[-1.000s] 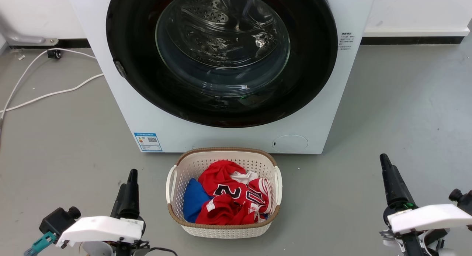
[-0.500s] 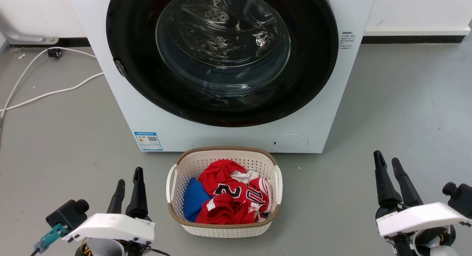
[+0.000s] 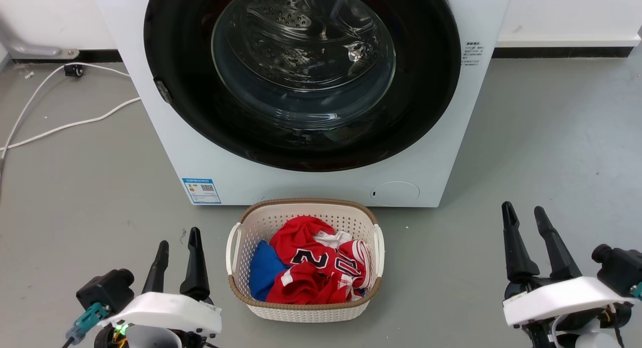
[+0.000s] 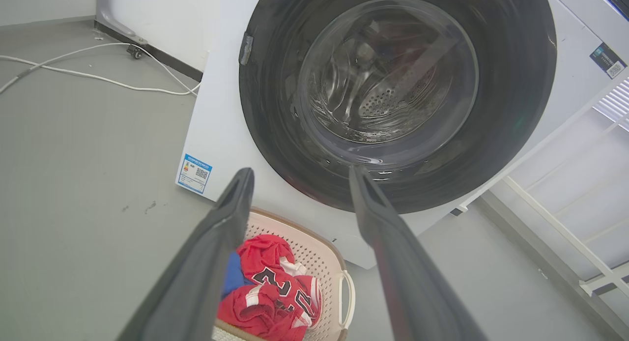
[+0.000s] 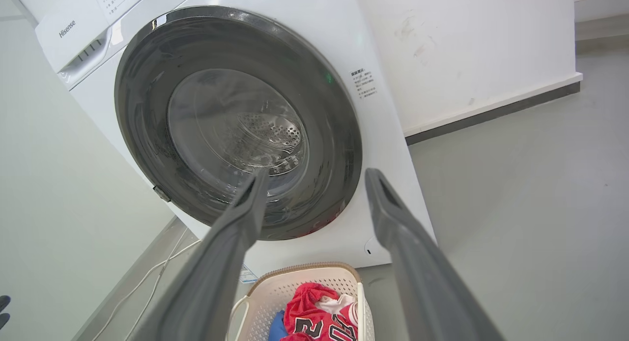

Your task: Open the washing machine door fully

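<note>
grey floor (image 3: 551, 137), door (image 3: 426, 87) shut on washer (image 3: 165, 137) front. left claw (image 3: 178, 237) and right claw (image 3: 522, 207) released, flanking basket (image 3: 303, 202), well apart from door. approach step; next likely hooking tab (image 3: 161, 91) at door's left edge.

Bright even light, soft shadows — sharp

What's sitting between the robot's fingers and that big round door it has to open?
A laundry basket of clothes sits on the floor before the washing machine, below the washing machine door, midway between the left gripper and right gripper. Both stand off to its sides, so their straight paths look unblocked.
</note>
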